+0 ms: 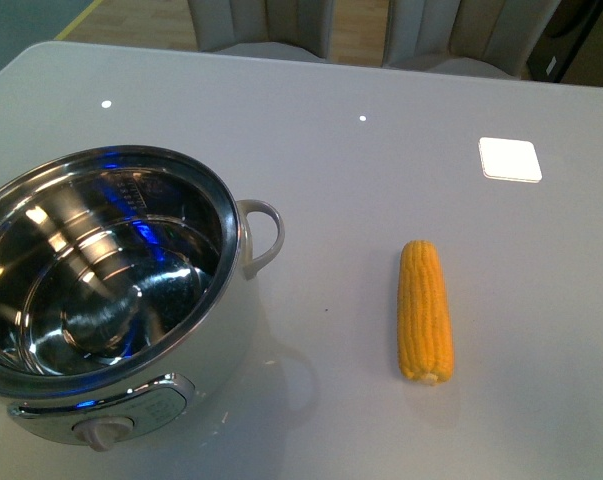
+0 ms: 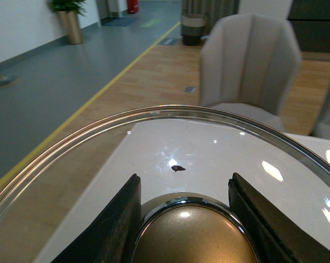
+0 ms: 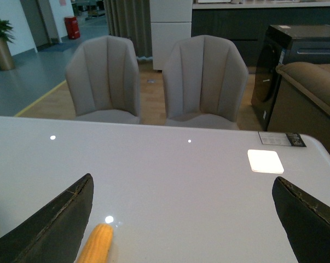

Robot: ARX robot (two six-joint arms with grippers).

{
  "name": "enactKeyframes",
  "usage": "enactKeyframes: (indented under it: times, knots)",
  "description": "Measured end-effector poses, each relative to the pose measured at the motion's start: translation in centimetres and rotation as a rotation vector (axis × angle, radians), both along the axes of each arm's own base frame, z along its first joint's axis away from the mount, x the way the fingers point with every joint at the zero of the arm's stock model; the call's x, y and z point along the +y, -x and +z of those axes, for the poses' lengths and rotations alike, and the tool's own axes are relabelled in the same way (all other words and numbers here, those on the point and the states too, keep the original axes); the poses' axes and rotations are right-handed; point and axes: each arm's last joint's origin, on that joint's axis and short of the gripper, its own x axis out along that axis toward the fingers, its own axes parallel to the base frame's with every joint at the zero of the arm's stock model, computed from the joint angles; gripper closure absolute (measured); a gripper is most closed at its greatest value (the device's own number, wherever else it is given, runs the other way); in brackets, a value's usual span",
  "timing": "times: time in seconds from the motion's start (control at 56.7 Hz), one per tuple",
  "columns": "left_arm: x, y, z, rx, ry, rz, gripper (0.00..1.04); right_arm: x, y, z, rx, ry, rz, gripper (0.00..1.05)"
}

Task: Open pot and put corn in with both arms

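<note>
1. The pot (image 1: 221, 340) sits open at the near left of the table (image 1: 361, 200). Its steel bowl is empty, with no lid on it.
2. The left gripper (image 2: 183, 178) isn't in the front view. Its wrist camera shows both dark fingers (image 2: 118, 224) pressed against a brass-coloured knob (image 2: 192, 238), clamped on it, with the glass lid (image 2: 170, 116) curving round the shot. So the lid is in hand and held away from the pot, though I can't tell exactly where.
3. The corn (image 1: 425, 312) lies flat on the table, well to the right of the pot, with its stub end toward the robot and its tip pointing away. A white square (image 1: 509, 159) sits farther back, clear of it.
4. The right gripper (image 3: 182, 178) is spread wide and holding nothing, with the corn's tip showing just inside one finger.
5. As I read it, the step now is to carry the lid aside and set it down; next is the pick. Centre the spread fingers over the middle of the cob, not the tip, and turn them to close across its width.
6. The cob is round and will roll, so come straight down and squeeze evenly on both sides.
7. Then lift it well clear of the rim and lower it into the bowl instead of dropping it. Keep the lid arm out of that path.
</note>
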Motion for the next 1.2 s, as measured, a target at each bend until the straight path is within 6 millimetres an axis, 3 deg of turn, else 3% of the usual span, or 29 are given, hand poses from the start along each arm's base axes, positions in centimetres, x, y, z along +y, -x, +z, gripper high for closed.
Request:
enactKeyframes:
  times: [0.247,0.512,0.882,1.2]
  knots:
    - [6.3,0.4,-4.0,0.075,-0.04,0.18,0.63,0.0,0.0,0.0,0.0,0.0,0.0,0.09]
    - [9.1,0.5,-9.4,0.184,-0.036,0.277,0.63,0.0,0.0,0.0,0.0,0.0,0.0,0.09]
    - [10.0,-0.4,-15.3,0.233,0.007,0.31,0.63,0.0,0.0,0.0,0.0,0.0,0.0,0.09]
    - [8.1,-1.0,-17.6,0.187,0.1,0.256,0.63,0.0,0.0,0.0,0.0,0.0,0.0,0.09]
